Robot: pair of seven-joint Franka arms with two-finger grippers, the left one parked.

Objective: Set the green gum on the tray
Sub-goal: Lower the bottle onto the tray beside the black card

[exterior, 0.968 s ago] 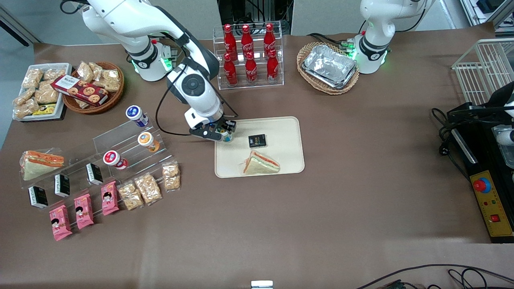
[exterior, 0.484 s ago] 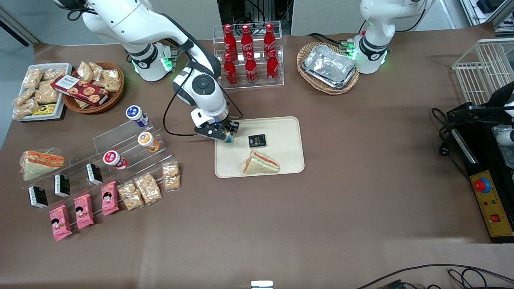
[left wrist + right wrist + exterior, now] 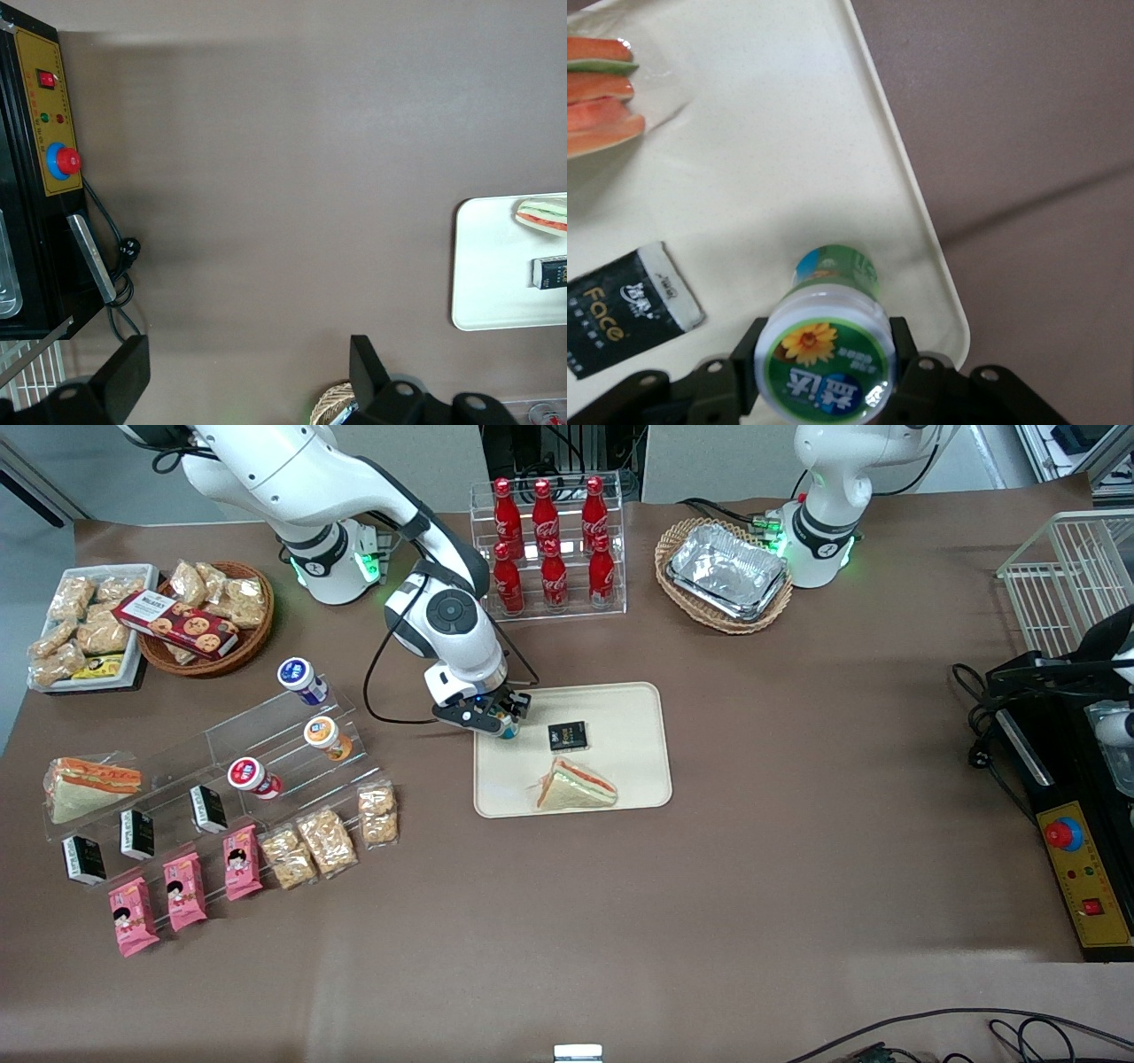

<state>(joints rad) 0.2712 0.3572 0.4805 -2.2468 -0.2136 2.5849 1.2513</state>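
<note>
Green gum was clamped in gripper over tray corner; only release remained.

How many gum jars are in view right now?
4: purple-lidded, orange-lidded and red-lidded on the acrylic steps; the green gum in the pincer over the tray.
</note>
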